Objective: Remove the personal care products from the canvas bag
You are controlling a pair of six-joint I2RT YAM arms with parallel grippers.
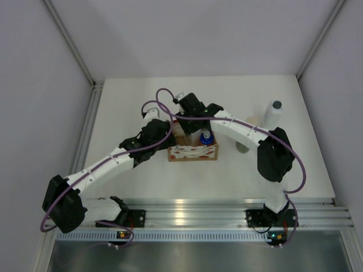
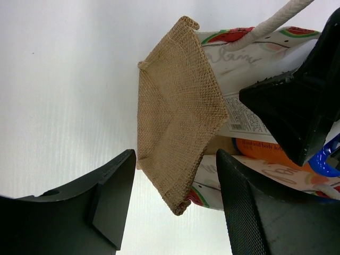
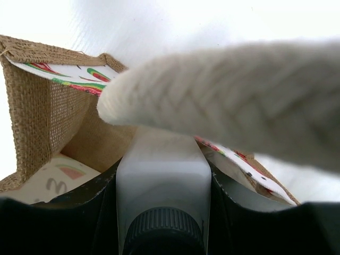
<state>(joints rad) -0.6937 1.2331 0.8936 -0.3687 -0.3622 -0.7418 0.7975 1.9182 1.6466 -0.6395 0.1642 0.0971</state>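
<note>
Left gripper [image 2: 177, 159]: at the bag's left end. Its fingers are spread, one on each side of the burlap end wall, and bare table shows between the outer finger [image 2: 109, 204] and the cloth, so nothing is clamped.
Bag [image 1: 193, 153]: upright on the table [image 1: 130, 170], with its patterned side towards the arm bases.
Right gripper [image 3: 163, 178]: reaches down into the bag's mouth, near its left end. Its fingers are closed on the white bottle, one pressed against each side.
White bottle [image 3: 162, 159]: held between those fingers inside the bag, below the rim, with its dark cap towards the wrist camera.
Handle [image 3: 239, 95]: cream rope that crosses just above the held bottle.
Orange bottle [image 1: 206, 136]: in the bag towards its right end, blue top up and showing above the rim.
Second white bottle [image 1: 272, 116]: stands upright on the table well to the right of the bag, dark cap up.
</note>
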